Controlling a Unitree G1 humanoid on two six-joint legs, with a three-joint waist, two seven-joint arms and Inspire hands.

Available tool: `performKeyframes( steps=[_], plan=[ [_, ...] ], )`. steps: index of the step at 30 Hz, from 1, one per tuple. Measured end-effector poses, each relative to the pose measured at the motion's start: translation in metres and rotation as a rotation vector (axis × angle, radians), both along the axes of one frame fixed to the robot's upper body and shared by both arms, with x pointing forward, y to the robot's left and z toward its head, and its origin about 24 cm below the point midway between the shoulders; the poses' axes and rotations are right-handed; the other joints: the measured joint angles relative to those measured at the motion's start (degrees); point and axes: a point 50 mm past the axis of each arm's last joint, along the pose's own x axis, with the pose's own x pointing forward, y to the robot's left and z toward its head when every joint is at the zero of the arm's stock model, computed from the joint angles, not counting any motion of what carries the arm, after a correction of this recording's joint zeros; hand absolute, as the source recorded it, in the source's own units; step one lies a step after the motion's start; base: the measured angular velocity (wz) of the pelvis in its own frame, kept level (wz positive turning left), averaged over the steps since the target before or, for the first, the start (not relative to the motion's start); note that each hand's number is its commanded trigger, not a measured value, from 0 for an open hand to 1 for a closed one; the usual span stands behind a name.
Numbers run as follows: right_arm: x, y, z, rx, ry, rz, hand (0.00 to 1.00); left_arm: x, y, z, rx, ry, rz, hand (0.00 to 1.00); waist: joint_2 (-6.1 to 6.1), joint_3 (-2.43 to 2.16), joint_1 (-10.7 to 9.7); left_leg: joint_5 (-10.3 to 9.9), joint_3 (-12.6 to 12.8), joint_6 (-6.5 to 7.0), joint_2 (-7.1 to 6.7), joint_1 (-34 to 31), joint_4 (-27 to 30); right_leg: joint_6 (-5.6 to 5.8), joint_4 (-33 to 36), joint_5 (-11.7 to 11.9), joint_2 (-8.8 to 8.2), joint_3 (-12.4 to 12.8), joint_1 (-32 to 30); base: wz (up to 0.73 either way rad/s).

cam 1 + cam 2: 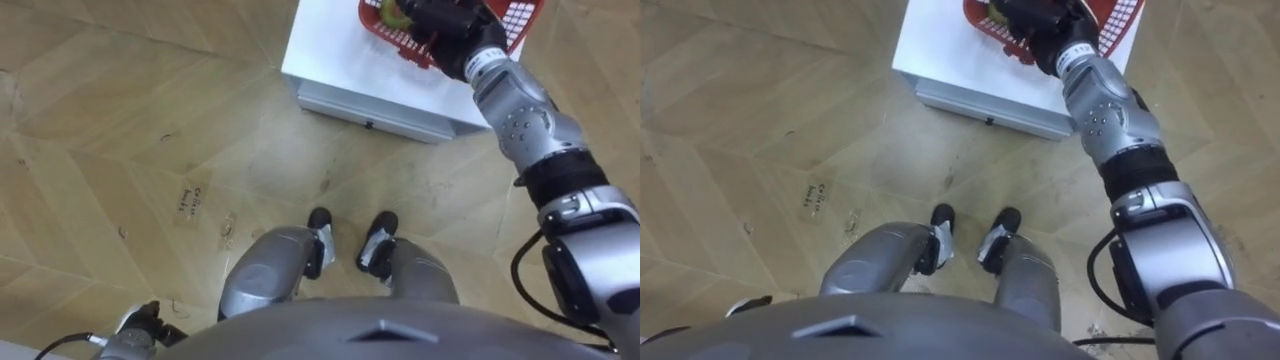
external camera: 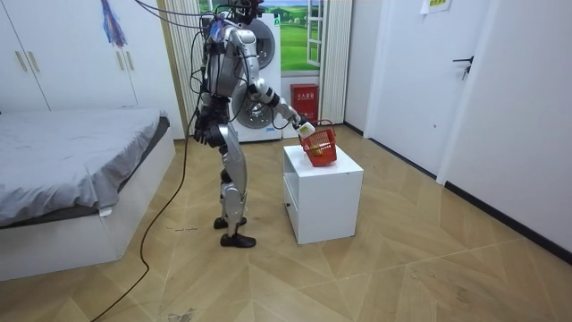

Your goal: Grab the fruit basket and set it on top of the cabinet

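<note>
One large bed lies well away from the white cabinet, off toward the room view's left. A washing machine stands against the wall behind the cabinet.

You have the robot standing upright on the wooden floor just beside the cabinet. It faces the cabinet's drawer front, with its feet near that front and apart from it. Its right arm reaches out over the cabinet's top, and its left arm hangs down at its side.

Over the cabinet's top, toward the far side from the robot, you will find the fruit basket, red with a mesh wall. In the room view it sits tilted above the top, and you cannot tell whether its base touches the white surface.

Your right hand is at the basket's near rim, over the cabinet's top, with its dark fingers curled over that rim and clamped on it. The left hand hangs by the hip, on the side of the robot away from the cabinet. You cannot tell how its fingers are set.

Inside the basket, just beside the right hand, lies a yellow-green fruit.
</note>
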Motion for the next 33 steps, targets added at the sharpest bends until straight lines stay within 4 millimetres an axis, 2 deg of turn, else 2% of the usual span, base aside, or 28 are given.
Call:
performKeyframes(
  steps=[2, 4, 6, 10, 21, 33],
  plan=[
    [0.002, -0.002, 0.000, -0.006, 0.005, -0.005, 0.00, 0.000, -0.001, 0.000, -0.012, 0.005, -0.002, 0.00, 0.06, 0.15, 0.1, 0.0, 0.2, 0.07, -0.05, -0.4, 0.2, 0.01, 0.9, 0.0, -0.24, -0.1, -0.6, 0.00],
    [0.004, -0.003, 0.001, -0.008, 0.007, -0.006, 0.00, 0.000, -0.001, 0.000, -0.019, 0.007, -0.002, 0.00, 0.06, 0.16, 0.1, 0.0, 0.3, 0.07, -0.05, -0.8, 0.5, 0.00, 1.1, 0.0, -0.31, -0.1, -1.1, 0.00],
    [0.006, -0.006, 0.001, -0.018, 0.013, -0.014, 0.00, 0.003, -0.001, 0.000, -0.019, 0.000, -0.004, 0.00, 0.16, 0.63, 0.2, 0.0, 0.2, 0.07, -0.06, -0.9, 0.8, -0.03, 1.5, 0.0, -0.42, -0.2, -1.2, 0.02],
    [0.005, -0.019, -0.002, -0.045, 0.038, -0.040, 0.00, 0.007, -0.001, 0.000, -0.016, -0.009, -0.006, 0.00, -0.05, 0.79, 1.1, 0.0, 0.2, 0.08, -0.09, -0.9, 0.9, -0.03, 1.7, 0.0, -0.48, -0.2, -1.2, 0.00],
    [0.007, -0.027, -0.002, -0.061, 0.050, -0.055, 0.00, 0.007, 0.000, 0.000, -0.010, -0.013, -0.006, 0.00, -0.06, 0.79, 1.4, 0.0, 0.3, 0.08, -0.12, -0.9, 1.6, -0.04, 2.6, 0.0, -0.91, -1.0, -1.3, 0.01],
    [0.008, -0.030, 0.000, -0.063, 0.046, -0.059, 0.00, 0.007, 0.000, 0.000, -0.010, -0.013, -0.008, 0.00, -0.42, 0.76, 1.4, 0.0, 1.1, 0.08, 0.10, 0.5, 1.7, -0.43, 2.4, 0.1, -0.63, -0.4, 0.1, -0.03]
  ],
)
